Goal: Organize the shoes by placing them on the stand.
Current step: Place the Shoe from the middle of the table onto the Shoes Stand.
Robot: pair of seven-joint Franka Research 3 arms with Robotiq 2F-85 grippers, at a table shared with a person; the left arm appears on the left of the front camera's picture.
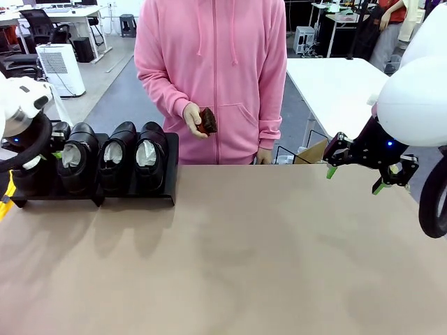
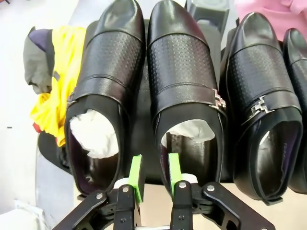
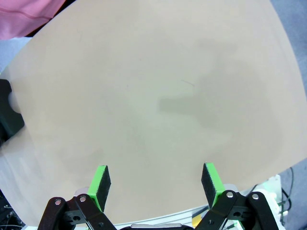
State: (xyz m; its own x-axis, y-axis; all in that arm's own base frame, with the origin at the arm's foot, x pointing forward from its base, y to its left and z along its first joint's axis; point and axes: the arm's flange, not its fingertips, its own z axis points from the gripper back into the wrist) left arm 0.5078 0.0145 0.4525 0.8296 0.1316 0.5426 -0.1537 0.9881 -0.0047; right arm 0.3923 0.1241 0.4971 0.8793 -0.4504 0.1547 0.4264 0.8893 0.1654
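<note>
Glossy black shoes [image 2: 182,81] carry a perforated dotted band across the vamp, a silver buckle at the side, and white paper stuffing [image 2: 93,132] inside; the stand [image 1: 164,183] beneath them is matte black. At 10 o'clock in the left wrist view lies a yellow cloth [image 2: 57,81]. The person's hoodie [image 1: 209,63] is pink, the brush [image 1: 207,120] brown, the table [image 1: 279,258] beige, the gripper pads [image 3: 101,184] green

Tan surface [image 1: 265,265], plain matte top. Black stand [image 1: 167,174] sits directly on it at far left edge. Shoes [image 1: 112,164] lined up side by side on the stand, toes toward person's side.
</note>
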